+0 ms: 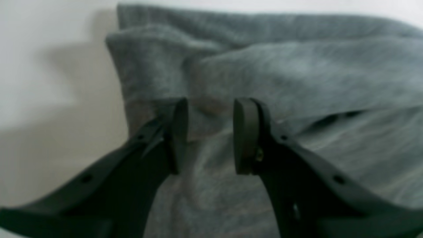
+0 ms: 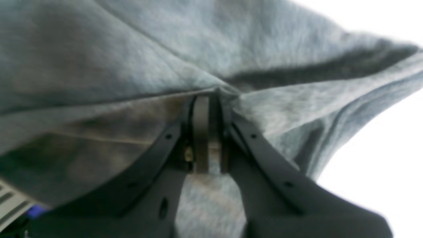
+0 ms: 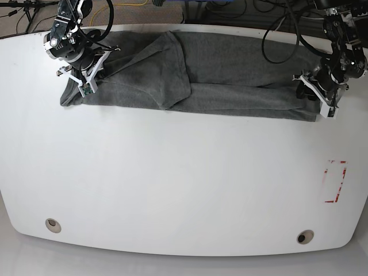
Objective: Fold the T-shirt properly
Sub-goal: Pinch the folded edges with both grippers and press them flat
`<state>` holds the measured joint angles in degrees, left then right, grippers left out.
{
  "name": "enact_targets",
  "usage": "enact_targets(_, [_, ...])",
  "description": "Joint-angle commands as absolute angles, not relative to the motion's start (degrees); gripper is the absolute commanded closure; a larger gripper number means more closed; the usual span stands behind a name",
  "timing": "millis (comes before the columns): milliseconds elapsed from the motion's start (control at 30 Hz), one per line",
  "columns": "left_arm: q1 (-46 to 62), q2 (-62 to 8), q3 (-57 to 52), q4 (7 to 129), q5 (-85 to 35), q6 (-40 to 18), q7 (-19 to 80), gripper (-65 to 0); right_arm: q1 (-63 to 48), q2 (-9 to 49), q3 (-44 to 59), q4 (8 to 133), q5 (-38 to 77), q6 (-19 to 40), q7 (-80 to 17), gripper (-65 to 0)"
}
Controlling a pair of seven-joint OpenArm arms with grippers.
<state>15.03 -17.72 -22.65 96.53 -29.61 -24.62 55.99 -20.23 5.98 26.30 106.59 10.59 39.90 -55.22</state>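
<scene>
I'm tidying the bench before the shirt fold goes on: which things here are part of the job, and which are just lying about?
Part of the job:
- T-shirt, a long band at the table's far edge
- right gripper, jaws shut on the cloth
- left gripper, jaws apart over a cloth edge

Just lying about:
- red tape marks
- cables behind the table

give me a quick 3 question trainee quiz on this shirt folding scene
1. True or false: the right gripper is shut on the T-shirt.
2. In the base view, the T-shirt lies along which table edge? A near B far C middle
3. Fill in: there is a visible ___ between the left gripper fingers, with cloth behind it.

Key: 1 true; 2 B; 3 gap
</scene>
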Motion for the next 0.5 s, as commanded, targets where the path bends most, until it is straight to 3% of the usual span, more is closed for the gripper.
enact_targets(0, [14.1, -18.3, -20.8, 96.2, -28.9, -24.8, 54.8, -19.6, -18.7, 6.7, 26.8, 104.4, 10.5, 40.0, -53.6, -5.1])
enact_targets(467, [4.4, -18.1, -14.3, 88.3, -24.8, -24.8, 54.8, -19.7, -12.3, 11.8, 26.9, 94.2, 10.4, 40.0, -50.7, -5.1])
